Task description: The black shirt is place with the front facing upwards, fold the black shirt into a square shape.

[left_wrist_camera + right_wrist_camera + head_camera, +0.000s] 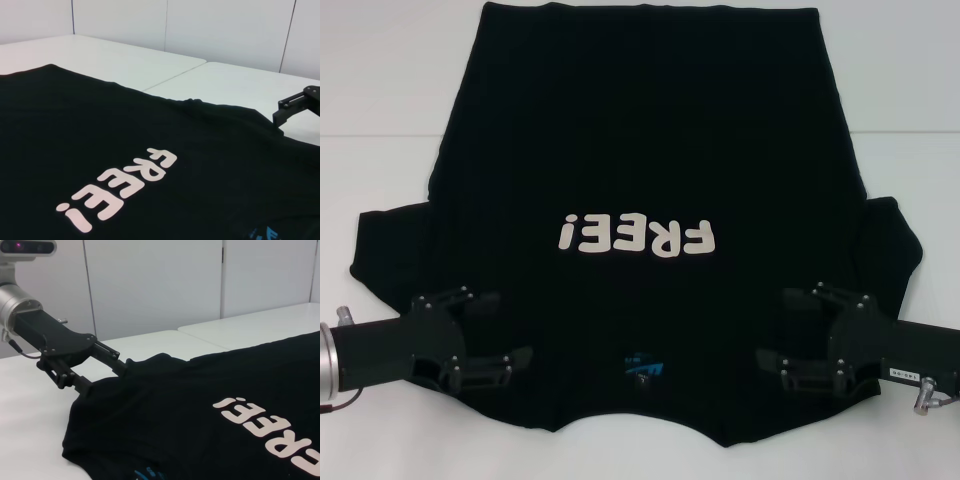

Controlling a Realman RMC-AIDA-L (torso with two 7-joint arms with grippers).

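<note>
The black shirt (650,130) lies flat on the white table, front up, with the white letters "FREE!" (638,236) and the blue neck label (642,367) toward me. My left gripper (510,326) is open, low over the shirt's left shoulder beside the collar. My right gripper (777,327) is open, low over the right shoulder. The left gripper also shows in the right wrist view (107,372), its fingers at the edge of the shoulder cloth. One finger of the right gripper shows in the left wrist view (295,106). Neither holds cloth that I can see.
The white table (380,100) shows on both sides of the shirt and beyond its hem. A seam between two tabletops (175,75) runs past the shirt. White wall panels stand behind the table.
</note>
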